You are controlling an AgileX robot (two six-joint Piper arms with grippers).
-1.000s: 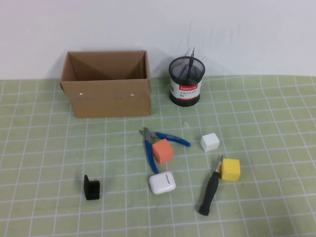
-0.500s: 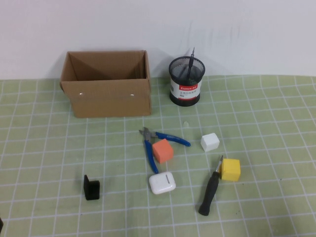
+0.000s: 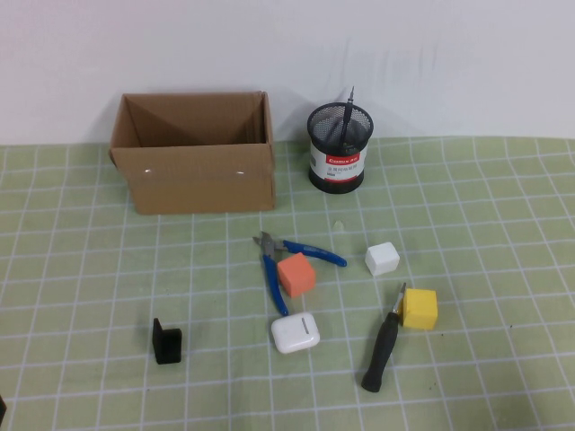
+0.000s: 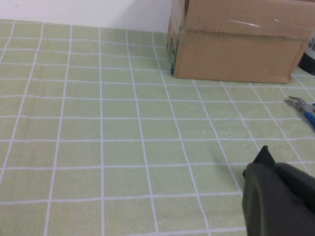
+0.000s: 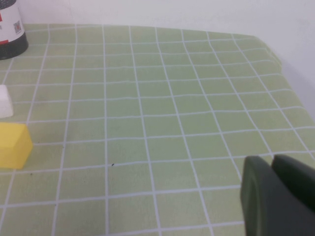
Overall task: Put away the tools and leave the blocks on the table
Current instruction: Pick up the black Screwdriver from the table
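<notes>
The blue-handled pliers (image 3: 316, 254) lie mid-table against the orange block (image 3: 296, 274). The thick black screwdriver (image 3: 380, 352) lies with its tip by the yellow block (image 3: 419, 307). The white block (image 3: 382, 259) sits apart to the right. The thin precision screwdriver (image 3: 347, 112) stands in the black mesh pen cup (image 3: 340, 148). My left gripper (image 4: 269, 164) is shut and empty, low over the mat (image 3: 90, 269) at the near left; the pliers' tip (image 4: 301, 105) shows ahead of it. My right gripper (image 5: 269, 164) is shut and empty at the near right, with the yellow block (image 5: 14, 145) off to its left.
An open cardboard box (image 3: 193, 153) stands at the back left, beside the pen cup. A white earbud case (image 3: 295, 332) lies in front of the orange block. A black L-shaped bracket (image 3: 166, 342) stands at the near left. The mat's right edge (image 5: 275, 54) is close.
A dark sliver of my left arm has come into the high view's bottom left corner. Nothing on the table has moved.
</notes>
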